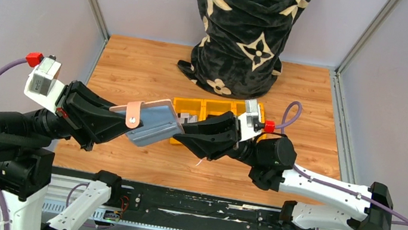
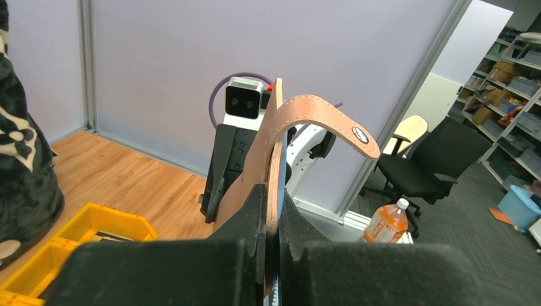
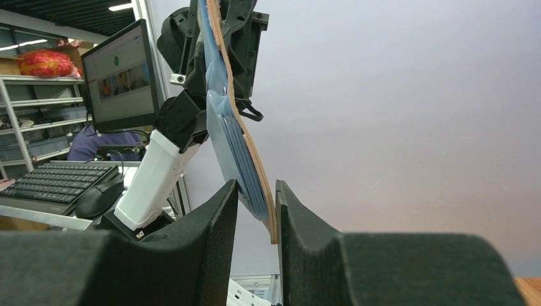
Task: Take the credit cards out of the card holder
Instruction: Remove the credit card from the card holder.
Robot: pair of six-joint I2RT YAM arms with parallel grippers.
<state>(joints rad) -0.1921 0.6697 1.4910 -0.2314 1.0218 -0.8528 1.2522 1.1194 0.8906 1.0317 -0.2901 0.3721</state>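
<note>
Right gripper (image 3: 256, 191), lower centre of the right wrist view: its two black fingers (image 3: 217, 242) are straddling the bottom corner of the card holder (image 3: 250, 148) and of its plastic pockets (image 3: 226, 131), which are fanning out against the holder's face. The jaws are standing narrowly apart around that corner. Whether the pads are pressing cannot be told.

Left gripper (image 2: 273, 194), lower centre of the left wrist view: it is clenching the opposite edge of the card holder, with the tab (image 2: 319, 111) curling over toward the right of the frame.

Top view: the card holder and credit cards are hanging in mid-air at centre frame, between the two grippers and above the wooden table (image 1: 136, 63). The holder's blue-grey plastic pockets are showing beside its tan cover. The yellow tray (image 1: 191, 101) is lying just behind, and a black patterned cloth (image 1: 243, 30) is standing at upper centre.

Step in hand, as judged: drawing the cards out of the sleeve. To do it well, the right jaws should be closing on the cards alone. The sleeve's wall is sitting in the same gap and would otherwise be pinched with them, so a slight shift toward the card edge seems advisable. The pull should be running along the plane of the sleeve, away from the left gripper. The left grip should be holding firm so that the holder is not dragged along.
</note>
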